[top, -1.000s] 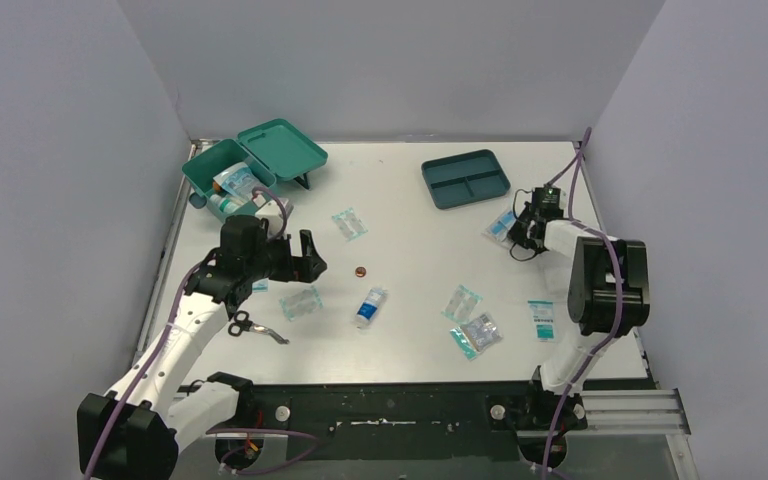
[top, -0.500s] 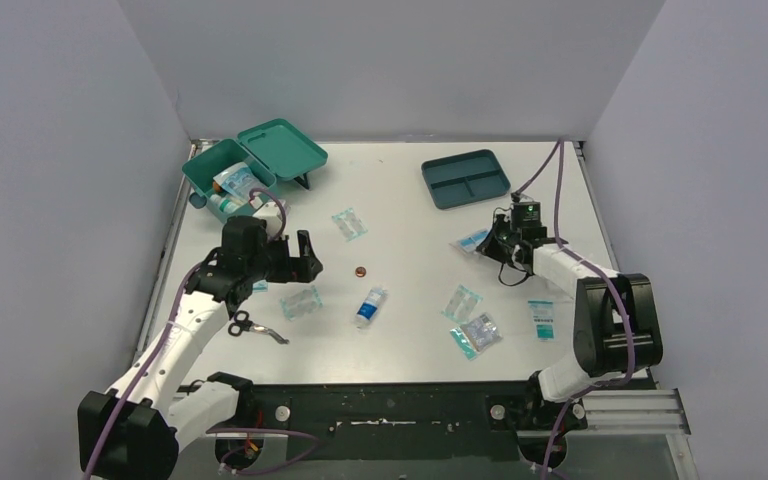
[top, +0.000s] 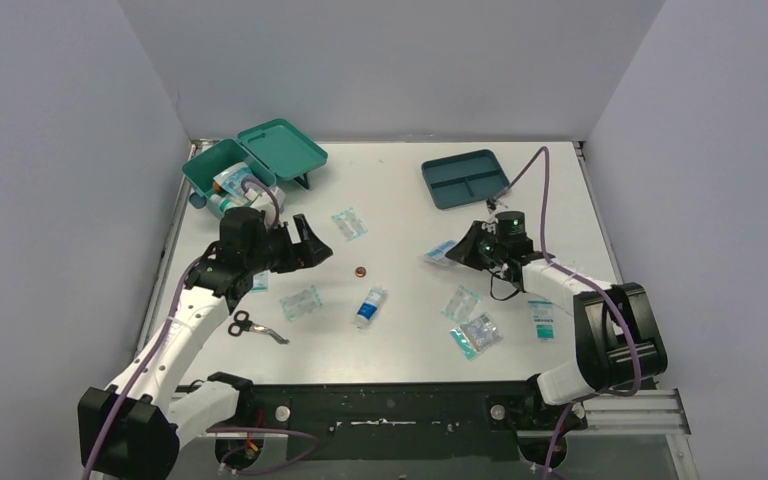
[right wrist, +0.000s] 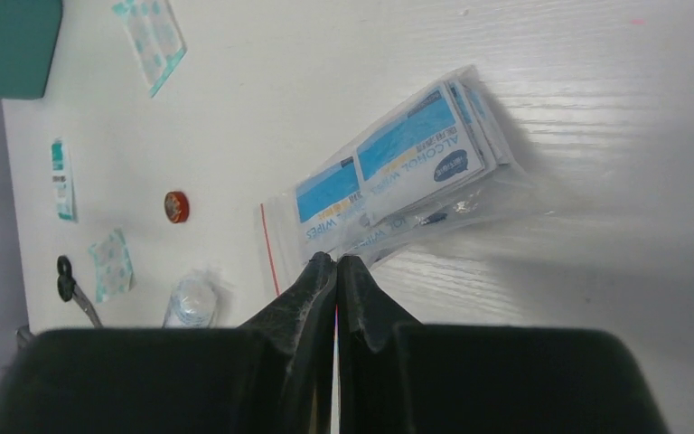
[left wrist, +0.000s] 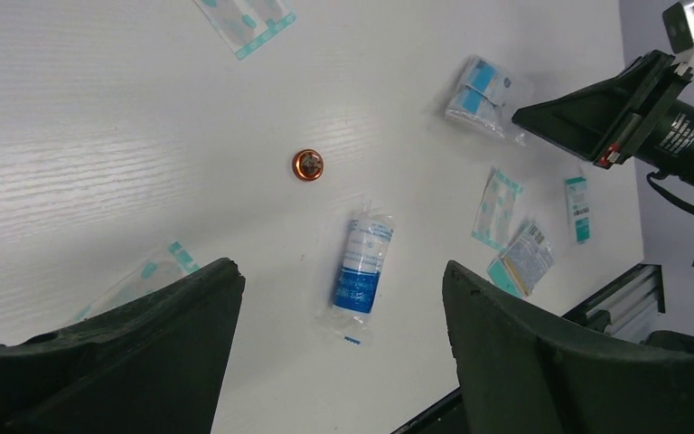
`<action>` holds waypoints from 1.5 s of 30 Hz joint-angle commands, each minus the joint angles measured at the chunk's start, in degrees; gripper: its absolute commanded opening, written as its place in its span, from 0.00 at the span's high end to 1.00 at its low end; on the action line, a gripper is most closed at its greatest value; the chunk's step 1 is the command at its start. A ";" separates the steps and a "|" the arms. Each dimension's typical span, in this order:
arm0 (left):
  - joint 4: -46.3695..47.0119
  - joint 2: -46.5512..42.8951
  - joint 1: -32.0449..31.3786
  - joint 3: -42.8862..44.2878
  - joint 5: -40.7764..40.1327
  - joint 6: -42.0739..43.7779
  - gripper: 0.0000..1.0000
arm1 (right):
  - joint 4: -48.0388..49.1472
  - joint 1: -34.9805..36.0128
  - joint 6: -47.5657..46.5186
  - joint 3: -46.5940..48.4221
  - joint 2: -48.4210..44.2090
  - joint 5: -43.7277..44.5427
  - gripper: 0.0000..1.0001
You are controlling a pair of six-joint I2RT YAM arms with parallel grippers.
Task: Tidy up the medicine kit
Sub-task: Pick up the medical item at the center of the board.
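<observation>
The top view is lit brightly and evenly from above by diffuse light. The white table (top: 410,200) is rendered without blown-out patches, and only short, soft shadows are seen under the arms. In the left wrist view a pale sheen is spread across the tabletop, while the fingers (left wrist: 126,362) of the left gripper (left wrist: 341,269) are left almost black. In the right wrist view the print on the bag of alcohol wipes (right wrist: 398,172) is rendered sharp and glints are caught on its plastic. A grey shadow is thrown along its right side, and the right gripper (right wrist: 336,260) is dark and soft.
</observation>
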 commanded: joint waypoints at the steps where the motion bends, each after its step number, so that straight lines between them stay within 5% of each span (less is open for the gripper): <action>1: 5.61 2.32 -0.29 3.11 3.70 -4.65 0.22 | 8.13 2.54 2.70 -0.66 -2.82 -3.82 1.00; 22: 19.82 10.67 -1.32 2.24 14.03 -19.29 0.31 | 12.45 12.22 -0.70 1.63 -11.54 -8.40 1.00; 36: 35.22 11.12 -3.46 -0.87 19.45 -34.90 0.20 | 13.44 20.96 -5.15 6.11 -19.99 -6.09 1.00; 45: 44.00 14.03 -6.40 -2.18 21.34 -41.47 0.21 | 15.83 24.79 -4.60 7.83 -20.95 -5.91 1.00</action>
